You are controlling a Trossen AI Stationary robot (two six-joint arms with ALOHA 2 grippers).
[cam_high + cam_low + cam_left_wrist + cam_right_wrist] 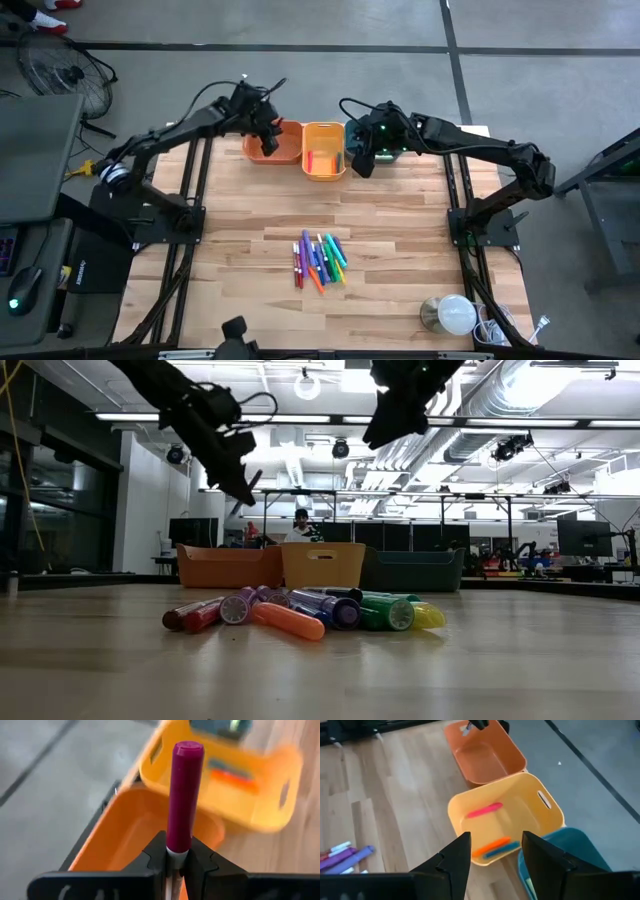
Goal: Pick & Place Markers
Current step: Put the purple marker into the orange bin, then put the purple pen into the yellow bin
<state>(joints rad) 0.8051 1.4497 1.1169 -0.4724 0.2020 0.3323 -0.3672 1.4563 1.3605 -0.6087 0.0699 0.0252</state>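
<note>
Several markers (318, 262) lie in a loose pile on the wooden table near its front middle, also seen in the low view (300, 612). My left gripper (268, 128) hangs over the orange bin (285, 153) at the far edge, shut on a purple marker (185, 795). The yellow bin (455, 805) beside it holds a pink marker (485, 810), an orange one and a blue one. My right gripper (492, 855) stands open with nothing between its fingers, above the near rim of the yellow bin and the teal bin (580, 850). My left gripper pinches the purple marker between its two fingers on the pale band just below the cap (176, 853). The marker stands across the fingers, cap end pointing up. The fingers slant downward, and the marker is lifted clear above the orange bin's hollow (125, 825).
The three bins stand side by side along the table's far edge, orange (228, 567), yellow (322, 564), teal (415, 570). A white round object (455, 315) sits at the near right corner. Bare wood lies between pile and bins. A person (300, 520) shows in the room behind.
</note>
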